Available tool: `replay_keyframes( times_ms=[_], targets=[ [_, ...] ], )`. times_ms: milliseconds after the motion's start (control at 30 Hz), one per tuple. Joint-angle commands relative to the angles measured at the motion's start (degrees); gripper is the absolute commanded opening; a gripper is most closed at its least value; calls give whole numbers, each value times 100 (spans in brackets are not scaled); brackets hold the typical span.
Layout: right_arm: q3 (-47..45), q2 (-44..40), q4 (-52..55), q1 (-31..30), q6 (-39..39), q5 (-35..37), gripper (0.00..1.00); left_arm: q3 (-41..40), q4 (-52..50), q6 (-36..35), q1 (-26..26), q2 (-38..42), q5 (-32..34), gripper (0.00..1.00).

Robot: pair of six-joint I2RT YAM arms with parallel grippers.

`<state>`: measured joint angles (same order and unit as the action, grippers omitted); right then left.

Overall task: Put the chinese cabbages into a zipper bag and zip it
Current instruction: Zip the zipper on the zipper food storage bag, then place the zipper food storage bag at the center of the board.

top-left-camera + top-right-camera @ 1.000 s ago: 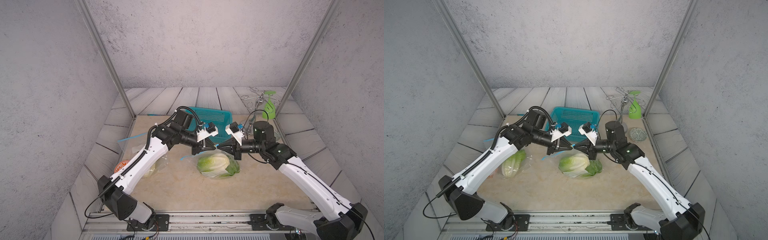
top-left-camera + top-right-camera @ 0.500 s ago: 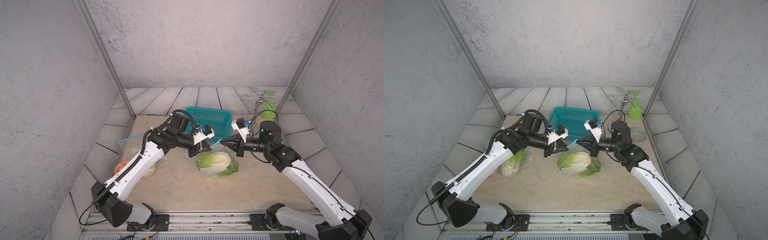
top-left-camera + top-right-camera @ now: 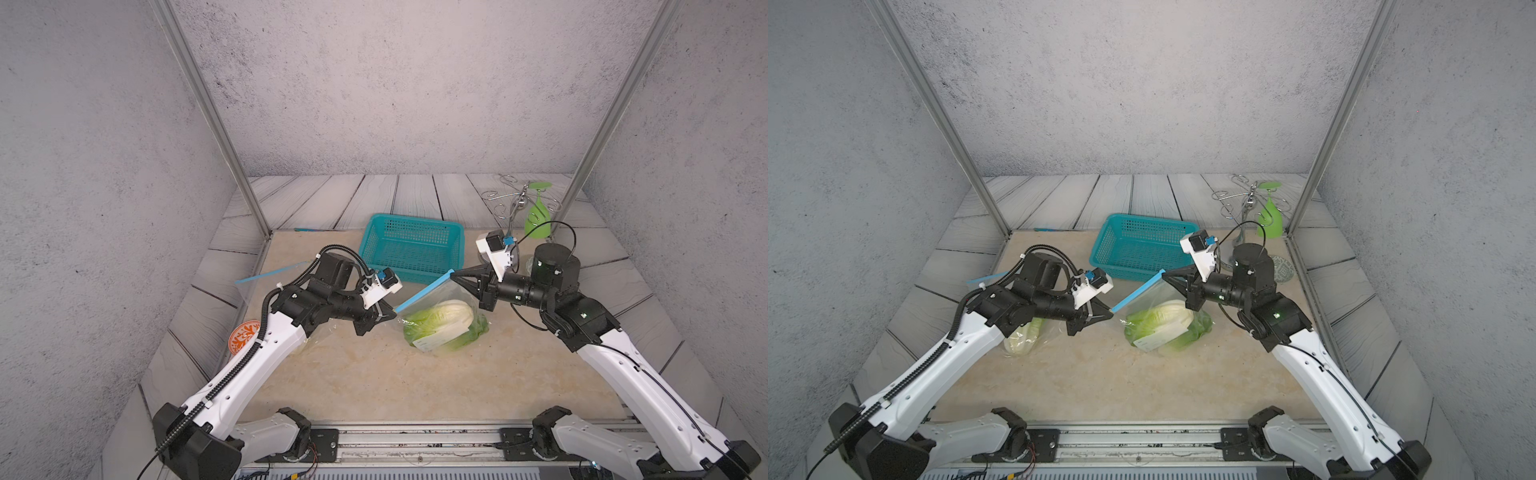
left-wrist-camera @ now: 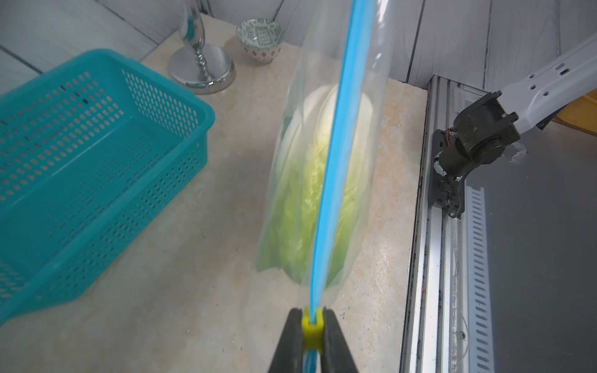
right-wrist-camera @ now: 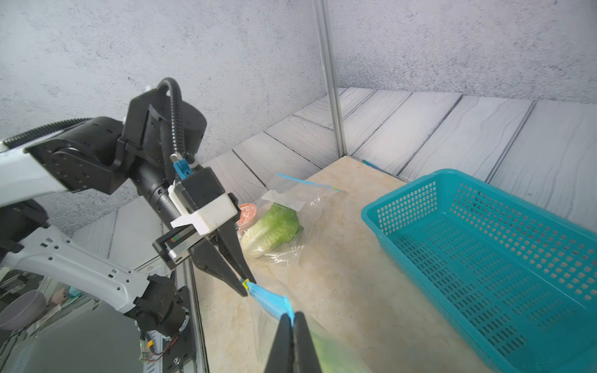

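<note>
Cabbage (image 3: pixel 440 322): pale-green leaves, white base, laid on side inside clear zipper bag (image 3: pixel 465 293), mid desk (image 3: pixel 374 374). Blue zip strip (image 3: pixel 424 291) raised, stretched taut, tilted; yellow slider (image 4: pixel 312 326) at left end. Second cabbage (image 3: pixel 1021 338) seen inside separate clear bag (image 5: pixel 290 200), near desk's left edge.

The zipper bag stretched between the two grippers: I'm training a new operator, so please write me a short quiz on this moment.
1. True or false: the left gripper is shut on the yellow slider of the zipper bag.
2. What does the right gripper pinch? A) the blue zip strip B) the yellow slider C) nothing
3. In a few words: what lies in the second bag beside the left arm?
Key: 1 true; 2 A; 3 one chinese cabbage.
</note>
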<state>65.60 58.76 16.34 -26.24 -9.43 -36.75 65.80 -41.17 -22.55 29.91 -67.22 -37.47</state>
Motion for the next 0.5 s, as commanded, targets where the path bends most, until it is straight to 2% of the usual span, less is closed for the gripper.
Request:
replay_keyframes(
  times_ms=[0,300,467],
  targets=[
    [468,-376,-375,150,3,633,0,-385,-535,180,-164,191,469,0],
    [628,-407,-56,151,-267,845,0,-787,-269,493,-179,429,188,0],
    [912,-391,477,150,-664,708,0,-853,-286,787,-179,591,-339,0]
  ],
)
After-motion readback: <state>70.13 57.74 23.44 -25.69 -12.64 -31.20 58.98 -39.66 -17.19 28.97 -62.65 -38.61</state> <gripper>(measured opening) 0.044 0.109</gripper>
